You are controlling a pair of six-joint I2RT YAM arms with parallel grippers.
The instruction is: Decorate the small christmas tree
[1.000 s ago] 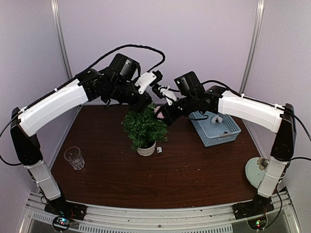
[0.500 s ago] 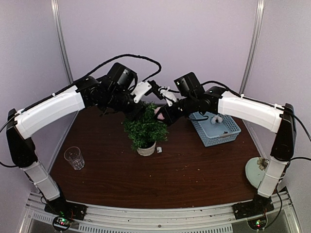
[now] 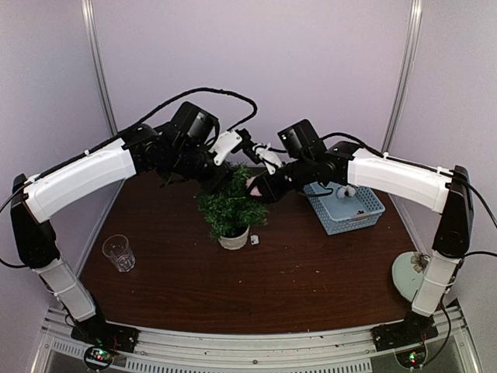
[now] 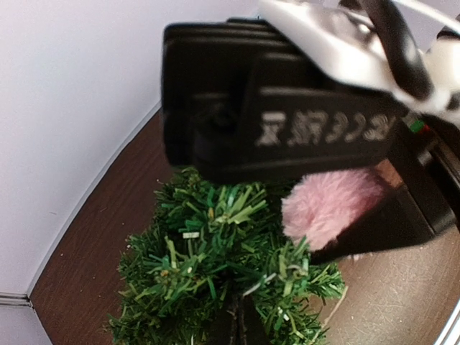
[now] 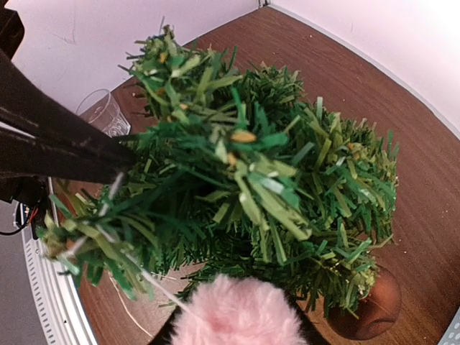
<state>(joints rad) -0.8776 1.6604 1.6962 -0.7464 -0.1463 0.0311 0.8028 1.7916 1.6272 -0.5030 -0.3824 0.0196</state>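
Observation:
The small christmas tree (image 3: 231, 203) stands in its white pot (image 3: 233, 238) mid-table. My left gripper (image 3: 223, 169) is at the treetop. In the left wrist view its fingers (image 4: 241, 325) are closed together among the sprigs (image 4: 208, 251), pinching one. My right gripper (image 3: 256, 185) is at the tree's upper right side, opening around a fluffy pink pompom (image 5: 237, 316), which also shows in the left wrist view (image 4: 330, 207). A thin white thread (image 5: 140, 269) runs from the pompom toward the left fingers (image 5: 65, 144). A brown bauble (image 5: 370, 310) hangs low on the tree (image 5: 266, 165).
A light-blue basket (image 3: 365, 211) with pale items inside stands at the right rear. A clear glass (image 3: 118, 252) stands at the left. A small white scrap (image 3: 254, 240) lies beside the pot. A pale round object (image 3: 407, 273) sits at the table's right edge.
My left gripper has come down from above onto the treetop. My right gripper with the pompom has edged slightly left toward the tree.

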